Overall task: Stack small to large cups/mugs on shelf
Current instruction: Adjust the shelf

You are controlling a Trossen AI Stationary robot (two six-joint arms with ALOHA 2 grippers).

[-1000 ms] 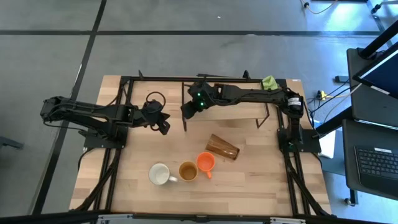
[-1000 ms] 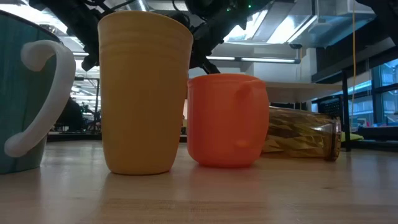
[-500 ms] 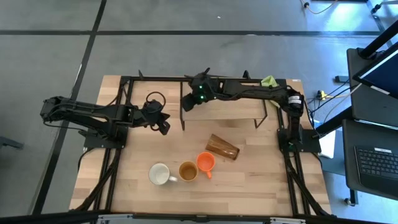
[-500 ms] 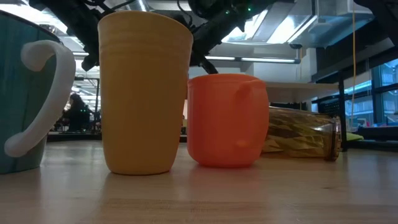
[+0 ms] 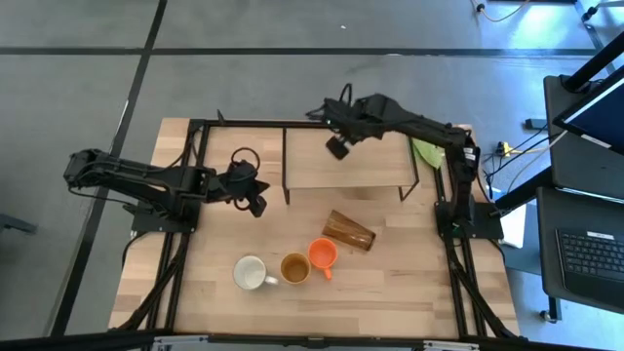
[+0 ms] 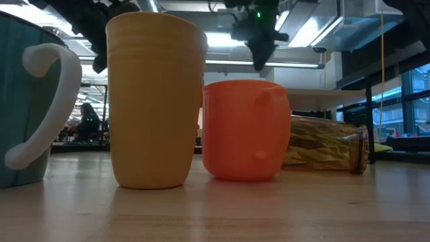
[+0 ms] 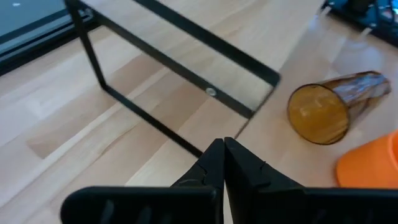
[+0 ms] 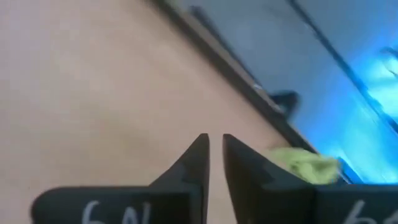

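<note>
The light-wood shelf [image 5: 346, 161] stands on black legs at the table's far middle. The white mug [image 5: 251, 273], tan-yellow mug [image 5: 294, 268] and orange cup [image 5: 323, 255] stand upright in a row near the front. The amber tumbler [image 5: 349, 231] lies on its side behind them; it also shows in the left wrist view [image 7: 326, 112]. My right gripper [image 5: 336, 146] hovers over the shelf's far part, slightly open and empty. My left gripper [image 5: 255, 200] is shut and empty, left of the shelf's near left leg [image 7: 149, 118].
A green cloth [image 5: 426, 151] lies at the shelf's right end on the table's far right. A black frame rail [image 5: 292, 124] runs along the table's far edge and down both sides. Bare tabletop [image 5: 390, 292] lies to the right of the cups.
My right gripper has moved from the shelf's left end toward the table's right and far edge, rising and turning about. The cups, the tumbler and my left arm have kept still.
</note>
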